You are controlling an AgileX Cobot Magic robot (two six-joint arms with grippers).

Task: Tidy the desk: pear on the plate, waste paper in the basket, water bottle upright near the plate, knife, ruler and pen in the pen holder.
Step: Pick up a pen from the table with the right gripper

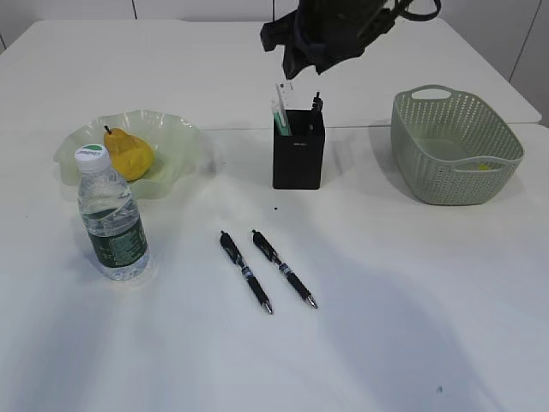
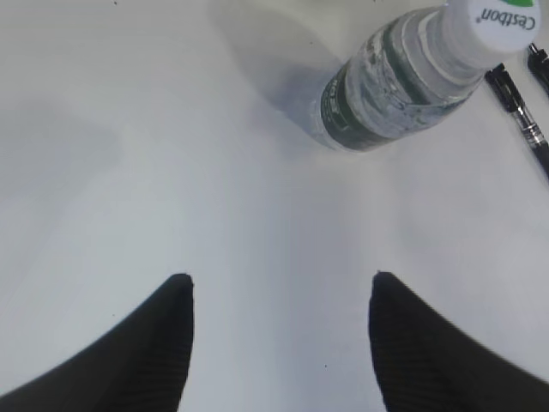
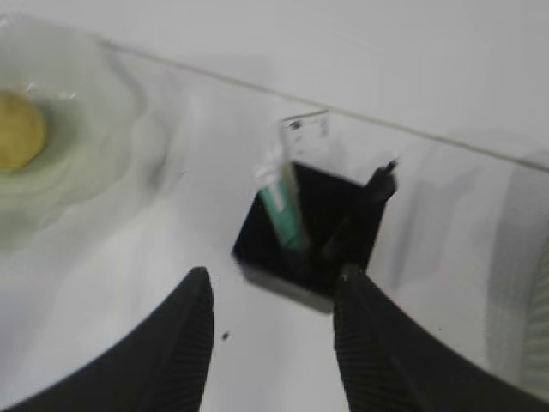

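- Two black pens (image 1: 245,272) (image 1: 284,269) lie side by side on the white bench (image 1: 386,300), in front of the pen holder (image 1: 298,150), both slanted with their tips toward the near right.
- The pen holder stands upright near the middle of the bench; a clear-white ruler (image 1: 282,96), a green-handled tool (image 1: 280,118) and a dark pen top (image 1: 316,105) stick up out of it.
- The pear (image 1: 129,154) sits inside the pale green wavy plate (image 1: 171,130) at the left of the bench.
- The water bottle (image 1: 111,215) stands upright just in front of the plate, white cap on top, dark green label around its lower half.
- The sage-green basket (image 1: 455,146) stands at the right, well apart from the pen holder; a small yellow scrap (image 1: 485,166) shows on its floor, and whether more paper lies there cannot be told.
- The right pincer (image 3: 273,296) hangs above the pen holder with its jaws spread apart and nothing between them; in the wrist view the holder's near edge shows in the gap. In the outside view the arm is a dark mass (image 1: 330,30) over the holder.
- The left pincer (image 2: 279,296) hovers over bare bench with its jaws wide apart and holds nothing; the bottle shows beyond it to the upper right, with parts of both pens at the far right edge.
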